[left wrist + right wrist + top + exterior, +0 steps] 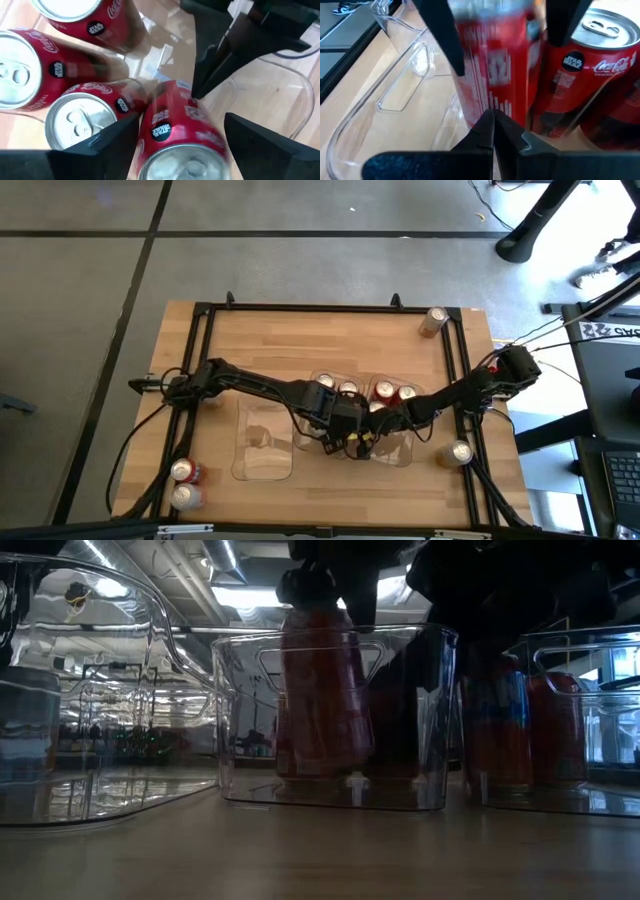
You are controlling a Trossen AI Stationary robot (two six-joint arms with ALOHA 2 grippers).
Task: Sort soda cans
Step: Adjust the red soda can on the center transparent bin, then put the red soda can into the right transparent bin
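A red soda can (175, 135) stands low inside a clear tray (335, 795) at the table's middle, a little tilted. My left gripper (345, 435) comes down over it and is part open around it. My right gripper (492, 125), fingers shut, reaches in from the table's right at a shallow downward slant and meets the can's side. More red cans (75, 120) (600, 65) stand close beside this one. Whether this can's bottom rests on the tray floor does not show. My left gripper has the red can's upper part between its two fingers (112, 140), one on each side of the body just under the silver top (185, 165). The fingers point steeply down. The can stays nearly upright, low in the tray. My right gripper has its shut fingertips (196, 95) against the red can's side (492, 90), below the left gripper's fingers. It comes from the table's right, slanting slightly down. Nothing is between its fingers.
An empty clear tray (265, 445) lies left of the middle one; another with red cans (520, 730) stands on the right. Loose cans sit at the far right corner (433, 321), near right (459, 452) and near left (185, 472). A black frame (200, 360) borders the table.
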